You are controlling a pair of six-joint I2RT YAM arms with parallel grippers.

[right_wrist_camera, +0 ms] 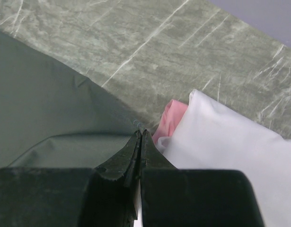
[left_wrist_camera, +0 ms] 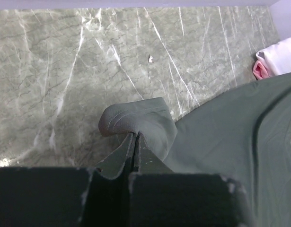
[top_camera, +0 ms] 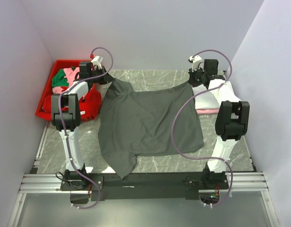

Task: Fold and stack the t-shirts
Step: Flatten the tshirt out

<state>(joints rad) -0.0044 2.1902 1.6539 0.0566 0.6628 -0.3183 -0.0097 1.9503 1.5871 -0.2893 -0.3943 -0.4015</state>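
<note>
dark grey t-shirt (top_camera: 150, 123): likely limp, light, sags | left end effector (left_wrist_camera: 136, 135): pinching its upper-left corner | right end effector (right_wrist_camera: 141, 135): pinching its upper-right corner | best gripped at corners, stretched taut

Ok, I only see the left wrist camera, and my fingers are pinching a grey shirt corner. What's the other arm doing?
Observer: The right gripper is shut on the dark grey t-shirt too, at its other far corner.
Operator: Are there more shirts to fold?
Observer: Yes, a heap of coloured t-shirts sits in a red bin by the left arm.
Operator: What's the pink and white thing?
Observer: A folded white t-shirt lying on a pink t-shirt, beside the right arm.
</note>
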